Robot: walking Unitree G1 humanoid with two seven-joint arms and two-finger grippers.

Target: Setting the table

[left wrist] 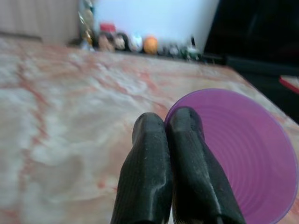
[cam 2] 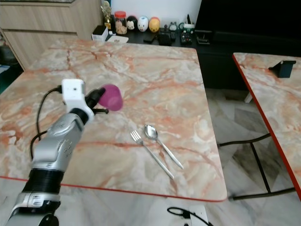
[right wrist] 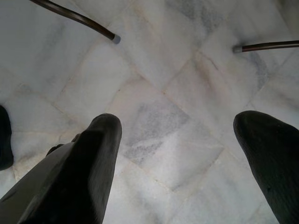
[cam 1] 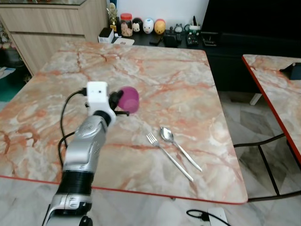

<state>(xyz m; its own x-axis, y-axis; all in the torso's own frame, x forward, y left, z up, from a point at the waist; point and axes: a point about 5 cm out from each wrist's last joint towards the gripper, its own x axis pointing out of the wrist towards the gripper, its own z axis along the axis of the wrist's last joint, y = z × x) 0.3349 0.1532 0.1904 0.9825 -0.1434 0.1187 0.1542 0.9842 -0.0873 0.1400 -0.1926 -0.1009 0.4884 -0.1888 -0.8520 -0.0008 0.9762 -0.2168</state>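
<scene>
**Left gripper holds purple cup over table; fork & spoon lie near front edge**

Left gripper is out over the marble table, roughly mid-table, a bit toward the left side. Its two black fingers are pressed together on the rim of a purple cup, one finger inside the rim & one outside, per left wrist view. Cup is tipped on its side, mouth facing back toward the wrist. The cup is clear of the tabletop, not touching it.

Fork & spoon lie on the table toward the front-right corner, just beside each other, spoon on the right. Both are angled, heads toward table centre, handles pointing to the front-right corner. They sit well apart from the cup, to its right & nearer the front edge.

Right gripper hangs idle over the pale tiled floor, fingers spread wide w/ nothing between them. Two dark chair or table legs show on the floor there.

Beyond the far edge of the table: a dark low cabinet w/ small figurines & a jar on top. A second marble table stands at right, w/ a dark object on it.
</scene>
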